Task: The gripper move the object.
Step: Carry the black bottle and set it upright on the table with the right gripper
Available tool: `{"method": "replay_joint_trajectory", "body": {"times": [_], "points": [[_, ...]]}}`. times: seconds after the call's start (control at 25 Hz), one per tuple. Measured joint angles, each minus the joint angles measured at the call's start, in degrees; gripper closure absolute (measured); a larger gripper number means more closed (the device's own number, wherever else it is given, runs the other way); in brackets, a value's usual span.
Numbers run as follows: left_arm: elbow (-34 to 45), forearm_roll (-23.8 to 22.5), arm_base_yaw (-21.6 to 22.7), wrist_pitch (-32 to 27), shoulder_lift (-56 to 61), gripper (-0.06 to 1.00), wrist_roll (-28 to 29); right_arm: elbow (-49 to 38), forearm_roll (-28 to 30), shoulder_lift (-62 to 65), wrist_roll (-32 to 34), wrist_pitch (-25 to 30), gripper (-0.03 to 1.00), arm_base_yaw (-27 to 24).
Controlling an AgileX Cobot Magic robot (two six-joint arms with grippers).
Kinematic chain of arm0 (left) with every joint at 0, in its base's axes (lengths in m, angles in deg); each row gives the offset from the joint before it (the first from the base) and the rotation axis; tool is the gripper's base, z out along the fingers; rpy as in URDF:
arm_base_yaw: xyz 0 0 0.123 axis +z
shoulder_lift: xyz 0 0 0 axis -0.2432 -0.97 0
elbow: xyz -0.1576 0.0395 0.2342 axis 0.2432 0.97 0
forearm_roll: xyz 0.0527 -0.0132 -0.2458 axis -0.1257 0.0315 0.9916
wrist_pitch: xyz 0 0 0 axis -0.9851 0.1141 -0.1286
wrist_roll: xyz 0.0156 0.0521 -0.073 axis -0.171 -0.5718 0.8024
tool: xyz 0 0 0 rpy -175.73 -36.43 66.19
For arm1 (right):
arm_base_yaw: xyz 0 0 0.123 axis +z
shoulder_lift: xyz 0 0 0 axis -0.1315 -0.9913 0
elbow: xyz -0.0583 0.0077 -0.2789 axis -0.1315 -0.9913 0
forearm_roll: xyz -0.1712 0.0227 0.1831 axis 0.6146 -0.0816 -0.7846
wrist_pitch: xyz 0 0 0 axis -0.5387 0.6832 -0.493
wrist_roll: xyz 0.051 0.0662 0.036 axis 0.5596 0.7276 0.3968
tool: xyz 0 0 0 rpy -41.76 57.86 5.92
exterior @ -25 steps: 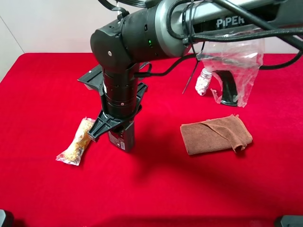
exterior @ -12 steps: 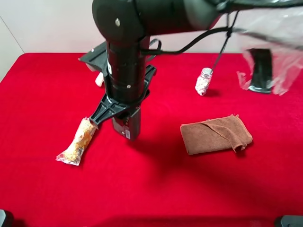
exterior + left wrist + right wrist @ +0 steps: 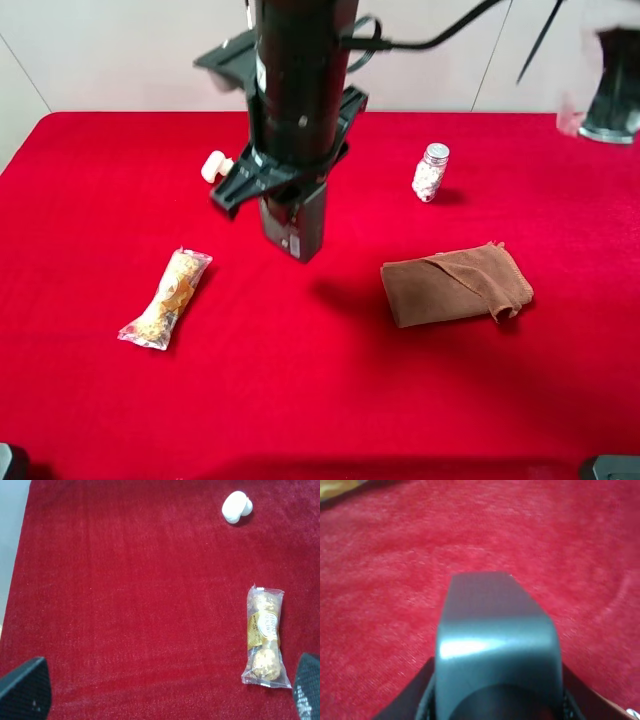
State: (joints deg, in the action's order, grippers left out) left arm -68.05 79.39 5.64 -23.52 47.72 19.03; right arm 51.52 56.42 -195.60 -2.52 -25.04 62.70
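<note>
My right gripper (image 3: 287,198), black jaws at the end of a thick black arm reaching across from the upper right, is shut on the dark grey box-shaped thing. It holds the thing upright above the red table, over the left middle. In the right wrist view the thing (image 3: 496,640) fills the frame between the jaws, with red cloth below it. My left gripper (image 3: 166,687) is open and empty; only its two black fingertips (image 3: 25,690) show at the corners of the left wrist view, high above the table.
A snack packet (image 3: 166,298) lies at the left, also in the left wrist view (image 3: 265,637). A small white object (image 3: 214,165) lies behind it. A pill jar (image 3: 431,171) stands at the back right. A brown cloth (image 3: 456,284) lies right of centre. A black item in clear plastic (image 3: 612,90) hangs at the upper right.
My right gripper has lifted the box-shaped thing off the table and carried it up and a little right and back. The black item in plastic has swung to the right.
</note>
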Motion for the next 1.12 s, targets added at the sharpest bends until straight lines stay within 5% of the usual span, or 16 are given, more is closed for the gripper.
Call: {"method": "replay_joint_trajectory", "body": {"times": [0.32, 1.12], "points": [[0.0, 0.0, 0.0, 0.0, 0.0, -0.02, 0.0, 9.6, -0.4, 0.0, 0.0, 6.1, 0.67, -5.9], [0.0, 0.0, 0.0, 0.0, 0.0, -0.02, 0.0, 12.2, -2.8, 0.0, -0.2, 6.6, 0.67, -24.6]]}}
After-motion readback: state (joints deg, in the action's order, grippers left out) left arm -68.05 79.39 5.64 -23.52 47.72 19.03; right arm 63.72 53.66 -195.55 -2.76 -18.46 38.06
